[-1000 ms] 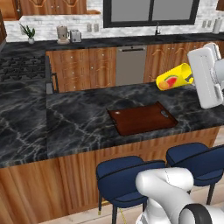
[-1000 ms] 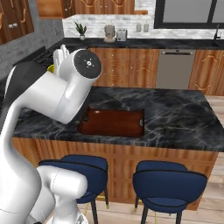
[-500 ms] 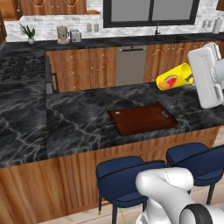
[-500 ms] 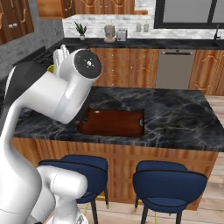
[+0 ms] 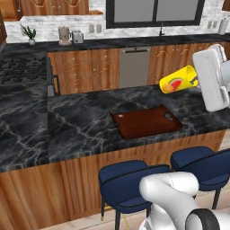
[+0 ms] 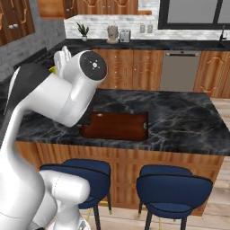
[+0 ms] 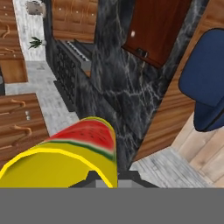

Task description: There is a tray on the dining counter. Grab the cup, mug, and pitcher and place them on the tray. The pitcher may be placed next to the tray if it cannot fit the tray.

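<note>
1. Yellow cup (image 5: 179, 80) with a watermelon picture lies tipped on its side in the air, above the counter (image 5: 81, 121) and up to the right of the tray (image 5: 146, 121); inside partly visible.
2. Gripper (image 5: 196, 81) is clamped together on the cup's end.
3. Tray sits flat on the black marble counter near its front edge, nothing on it.
4. Two blue stools (image 5: 130, 182) stand in front of the counter, below the tray.
5. Behind the tray: wood cabinets, a grey dishwasher (image 5: 134, 67), a dark window (image 5: 155, 11).
6. Far back left of the tray: small potted plant (image 5: 29, 34), toaster (image 5: 77, 37), stovetop (image 5: 22, 69).
</note>
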Available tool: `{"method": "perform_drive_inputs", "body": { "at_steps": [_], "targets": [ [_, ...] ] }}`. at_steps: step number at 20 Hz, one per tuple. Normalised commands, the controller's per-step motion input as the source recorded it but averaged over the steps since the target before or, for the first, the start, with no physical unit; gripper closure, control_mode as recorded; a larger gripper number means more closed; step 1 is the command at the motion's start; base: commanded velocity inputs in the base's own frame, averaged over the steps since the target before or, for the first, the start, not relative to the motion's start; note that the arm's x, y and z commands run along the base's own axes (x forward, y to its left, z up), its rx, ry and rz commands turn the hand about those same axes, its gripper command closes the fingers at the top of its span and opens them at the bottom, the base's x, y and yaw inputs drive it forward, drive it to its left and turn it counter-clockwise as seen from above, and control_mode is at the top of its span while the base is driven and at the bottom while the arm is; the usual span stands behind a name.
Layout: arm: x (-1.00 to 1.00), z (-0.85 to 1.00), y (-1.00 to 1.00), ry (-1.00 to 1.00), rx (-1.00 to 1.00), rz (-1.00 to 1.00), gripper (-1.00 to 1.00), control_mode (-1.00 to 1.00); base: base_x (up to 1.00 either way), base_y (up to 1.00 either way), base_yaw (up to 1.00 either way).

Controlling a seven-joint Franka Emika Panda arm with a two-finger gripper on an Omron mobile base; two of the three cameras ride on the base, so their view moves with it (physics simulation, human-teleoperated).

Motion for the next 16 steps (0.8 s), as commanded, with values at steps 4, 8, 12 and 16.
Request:
{"method": "perform_drive_inputs", "body": {
  "at_steps": [4, 8, 12, 16],
  "targets": [
    [0.22, -0.01, -0.21, 0.00, 0.01, 0.07, 1.00, -1.00, 0.00, 0.00, 0.00],
    [0.33, 0.00, 0.00, 0.00, 0.00, 0.01, 1.00, -1.00, 0.00, 0.00, 0.00],
    [0.06, 0.00, 0.02, 0.00, 0.00, 0.08, 1.00, -1.00, 0.00, 0.00, 0.00],
    [0.00, 0.00, -0.02, 0.00, 0.00, 0.03, 1.00, -1.00, 0.00, 0.00, 0.00]
  ]
}}
